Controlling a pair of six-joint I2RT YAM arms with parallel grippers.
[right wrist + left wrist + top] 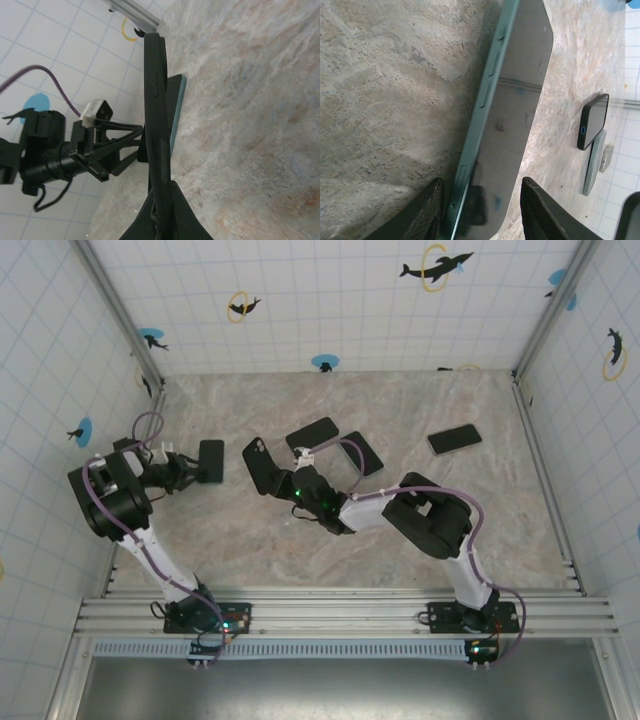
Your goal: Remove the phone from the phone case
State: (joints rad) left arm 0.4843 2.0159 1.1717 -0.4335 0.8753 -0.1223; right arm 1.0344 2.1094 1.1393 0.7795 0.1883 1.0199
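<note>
The phone [211, 460], dark-screened with a teal edge, lies flat on the table at the left. My left gripper [186, 473] stands open around its near end. In the left wrist view the phone [515, 100] sits between the fingers of that gripper [482, 210], the left finger close to its teal edge and a clear gap at the right finger. My right gripper [287, 486] is shut on the empty black phone case [262, 465], held up on edge at mid-table. The right wrist view shows the case [156, 125] edge-on in that gripper [161, 200], with the phone [177, 110] behind it.
Three more dark phones lie further back: one [312, 433] at centre, one [362, 452] beside it and one [454, 439] at the right. Tiled walls close in the table on the left, back and right. Bare marbled surface lies in front of the arms.
</note>
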